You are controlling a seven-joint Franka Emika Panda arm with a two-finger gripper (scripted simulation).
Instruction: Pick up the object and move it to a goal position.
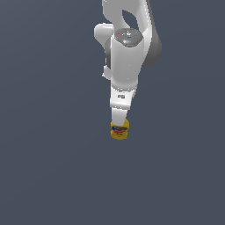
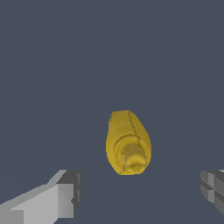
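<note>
The arm hangs over a plain grey tabletop (image 1: pixel 48 176) with its pincer (image 1: pixel 119 124) pointed down at the yellow squeeze bottle (image 1: pixel 119 131). In the exterior view the bottle sits just below the pincer's tip, near the middle of the scene, its blue-and-red label facing the camera.

In the wrist view the bottle (image 2: pixel 127 143) stands between the two fingers (image 2: pixel 65 194), cap end toward the camera, and the fingers are spread wide with clear grey gaps on both sides. Nothing is pinched.

The step in hand looks like the approach: the pincer is lined up above the bottle, but the grasp is not yet made. The next move probably calls for a straight descent until the pads flank the bottle's body below the cap, then a closing squeeze centred on it, since a narrow upright bottle could tip if one finger touches first. No goal marker is visible.
</note>
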